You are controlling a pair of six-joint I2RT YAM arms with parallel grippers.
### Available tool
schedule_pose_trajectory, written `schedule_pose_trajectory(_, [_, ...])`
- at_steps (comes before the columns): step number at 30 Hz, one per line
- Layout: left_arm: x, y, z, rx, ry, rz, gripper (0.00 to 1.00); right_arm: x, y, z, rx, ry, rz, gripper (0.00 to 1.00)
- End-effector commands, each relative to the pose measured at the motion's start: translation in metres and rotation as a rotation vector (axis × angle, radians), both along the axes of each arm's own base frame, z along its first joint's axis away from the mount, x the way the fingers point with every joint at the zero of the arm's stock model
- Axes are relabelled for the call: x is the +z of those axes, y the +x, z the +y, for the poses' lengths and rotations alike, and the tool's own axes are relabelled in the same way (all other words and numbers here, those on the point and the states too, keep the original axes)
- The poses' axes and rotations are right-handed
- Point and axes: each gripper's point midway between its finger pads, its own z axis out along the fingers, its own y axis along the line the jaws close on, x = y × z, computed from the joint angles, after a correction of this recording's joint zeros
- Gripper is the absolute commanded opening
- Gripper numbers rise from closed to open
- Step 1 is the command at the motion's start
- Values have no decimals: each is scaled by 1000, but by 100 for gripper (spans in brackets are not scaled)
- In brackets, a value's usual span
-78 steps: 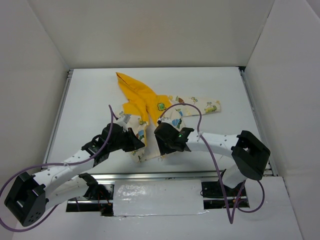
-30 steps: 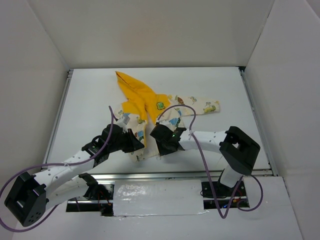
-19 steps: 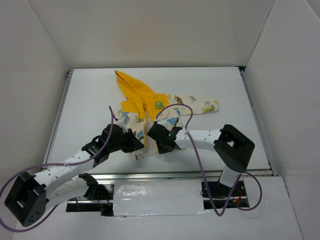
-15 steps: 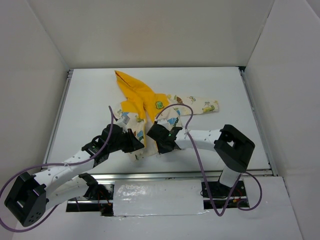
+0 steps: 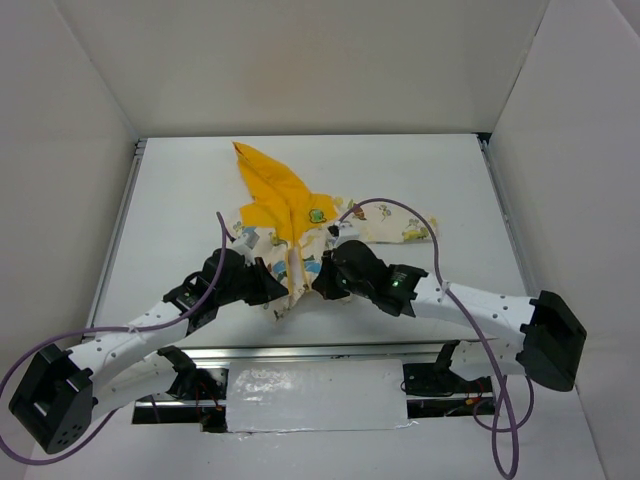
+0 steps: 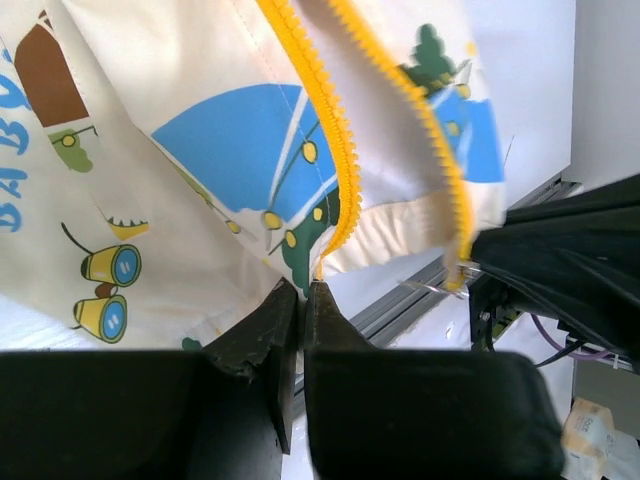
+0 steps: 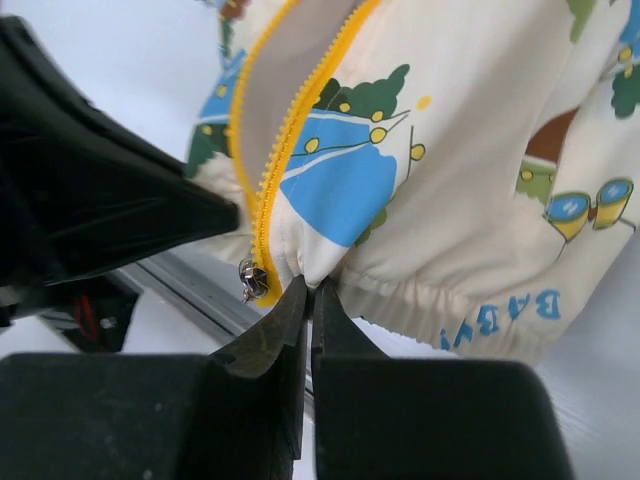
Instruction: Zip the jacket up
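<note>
From above, we see the jacket (image 5: 300,215) lying on the table (image 5: 180,200) near its front edge, hood pointing away. The left hand (image 5: 272,287) and the right hand (image 5: 322,283) are both down at the hem, close together. In the left wrist view, the left hand (image 6: 300,295) is clenched on the hem right at the foot of one yellow zipper strip (image 6: 338,175). The second strip (image 6: 440,150) ends apart from it, so we judge the two ends are not yet mated. In the right wrist view, the right hand (image 7: 308,292) is pinched shut on the hem just beside the metal slider (image 7: 250,278), not on it. To do this well, we would bring the two hem corners together level and untwisted, with the fabric taut between the grips. We would then feed the free end squarely into the slider before any upward pull; slack or a skewed entry would likely jam the teeth.
</note>
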Motion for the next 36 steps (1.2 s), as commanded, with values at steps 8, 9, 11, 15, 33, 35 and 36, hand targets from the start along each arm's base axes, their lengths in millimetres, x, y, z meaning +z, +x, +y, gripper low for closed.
schedule_pose_trajectory(8, [20, 17, 4, 65, -29, -79, 0, -41, 18, -23, -52, -329, 54, 0])
schedule_pose_trajectory(9, [18, 17, 5, 70, -19, -71, 0, -42, 19, -23, -53, -347, 57, 0])
schedule_pose_trajectory(11, [12, 16, 9, 90, 0, -55, 0, -41, 15, -19, -30, -300, 51, 7])
schedule_pose_trajectory(15, [5, 15, 15, 120, 10, -43, 0, -48, -2, -17, 14, -228, 96, 16])
schedule_pose_trajectory(33, [-27, 5, 21, 94, 89, 29, 0, -45, -14, -2, 88, -241, 84, 59])
schedule_pose_trajectory(35, [-22, 9, 17, 90, 69, 13, 0, -50, -10, 2, 73, -284, 77, 55])
schedule_pose_trajectory(36, [-23, 8, 17, 86, 69, 14, 0, -51, -8, 2, 65, -301, 72, 54])
